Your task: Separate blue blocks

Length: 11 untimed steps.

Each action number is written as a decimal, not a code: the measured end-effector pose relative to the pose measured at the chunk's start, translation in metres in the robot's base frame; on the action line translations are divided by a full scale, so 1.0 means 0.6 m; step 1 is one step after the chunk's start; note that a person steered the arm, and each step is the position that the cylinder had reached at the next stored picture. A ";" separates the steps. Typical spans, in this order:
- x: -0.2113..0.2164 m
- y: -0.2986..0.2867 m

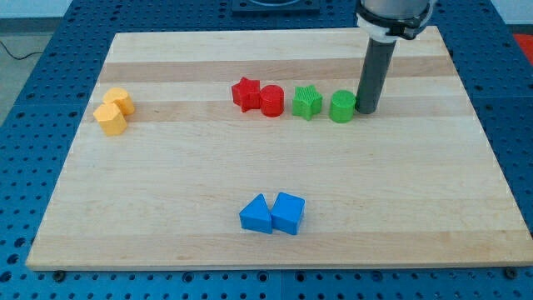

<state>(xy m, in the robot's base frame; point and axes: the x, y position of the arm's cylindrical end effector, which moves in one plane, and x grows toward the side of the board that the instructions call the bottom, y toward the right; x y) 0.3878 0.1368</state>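
Two blue blocks sit touching near the view's bottom centre: a blue triangular block [256, 214] on the left and a blue cube-like block [288, 212] on the right. My tip [366, 111] is far from them, toward the view's top right, just to the right of a green cylinder [342, 107] and touching or nearly touching it.
A green star block [306, 102] lies left of the green cylinder. A red star [246, 93] and a red cylinder [271, 101] touch each other further left. Two yellow blocks [114, 111] sit together at the view's left. The wooden board [166, 192] lies on a blue perforated table.
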 end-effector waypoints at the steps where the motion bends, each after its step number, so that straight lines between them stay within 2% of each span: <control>1: 0.000 0.021; 3: 0.013 0.025; 4: 0.135 0.086; 5: 0.270 0.077; 6: 0.339 -0.016; 8: 0.354 -0.254; 9: 0.302 -0.258; 10: 0.262 -0.194; 11: 0.291 -0.185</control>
